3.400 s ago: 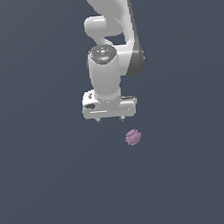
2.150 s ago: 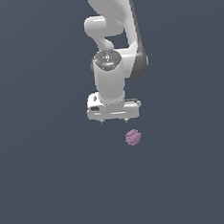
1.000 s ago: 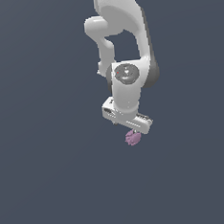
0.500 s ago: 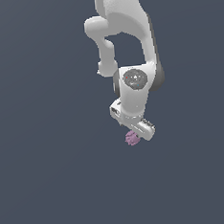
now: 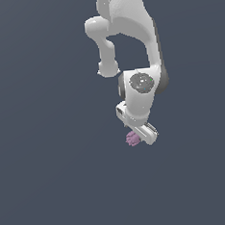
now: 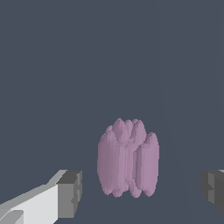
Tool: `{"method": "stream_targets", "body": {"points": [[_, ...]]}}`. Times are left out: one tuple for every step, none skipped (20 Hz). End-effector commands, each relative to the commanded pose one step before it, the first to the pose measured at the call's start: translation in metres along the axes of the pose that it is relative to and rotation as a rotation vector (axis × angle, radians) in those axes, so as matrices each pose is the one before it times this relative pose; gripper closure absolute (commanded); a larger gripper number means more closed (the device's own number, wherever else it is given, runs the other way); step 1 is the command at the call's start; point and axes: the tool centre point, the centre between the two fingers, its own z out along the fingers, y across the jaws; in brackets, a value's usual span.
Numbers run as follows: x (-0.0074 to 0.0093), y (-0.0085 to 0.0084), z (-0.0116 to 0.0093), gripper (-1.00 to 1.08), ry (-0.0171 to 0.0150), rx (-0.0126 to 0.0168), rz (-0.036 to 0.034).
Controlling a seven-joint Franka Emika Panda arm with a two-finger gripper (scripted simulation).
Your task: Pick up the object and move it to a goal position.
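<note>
White Franka arm (image 5: 126,31) reaching down from the top of the exterior view, wrist bent, end effector (image 5: 140,137) angled low over a plain dark grey-blue worktop (image 5: 52,177). Small pinkish-purple lumpy object (image 5: 132,138) lying on that worktop directly at the end effector's tip, partly overlapped by the white hand body on the exterior view's right. Touching or just apart: cannot tell from that view.

From the wrist view, same object (image 6: 127,158) seen close: a cluster of upright rounded lobes, pale mauve, bumpy along its upper edge, resting on the flat grey surface. End effector (image 6: 142,192) open, jaws spread wide. One dark grey fingertip pad (image 6: 70,194) on a white finger well to one side of the object, the other pad (image 6: 213,190) only just inside the frame edge on the opposite side. Clear strip of worktop showing between each pad and the object; no contact on either side. Object nearer to the first pad than to the second, so off-centre in the gap. Pads at about the height of the object's lower half. Nothing gripped.
</note>
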Motion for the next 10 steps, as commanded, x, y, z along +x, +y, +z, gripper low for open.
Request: {"method": "stream_targets", "body": {"points": [[-0.00141,-0.00162,0.0017,-0.92,0.00145,0.00016,0.02488],[-0.00046,-0.00043,0.00049,-0.92,0.00034,0.0,0.00651],[-0.00039,-0.00036,0.0004,-0.92,0.00028,0.0,0.0053],[-0.0003,-0.00027,0.00031,-0.92,0.00022,0.0,0.00414],[-0.00021,-0.00019,0.00022,-0.92,0.00016,0.0,0.00297],[-0.00014,-0.00012,0.00013,-0.92,0.00009,0.0,0.00176],[-0.0001,-0.00007,0.00005,-0.92,0.00003,0.0,0.00049],[0.00009,0.00023,-0.00016,-0.92,-0.00034,-0.00018,-0.00404],[-0.00002,0.0,0.0004,-0.92,0.0,0.0,0.0],[-0.00007,-0.00001,0.0012,-0.92,0.0,0.0,0.0]]}}
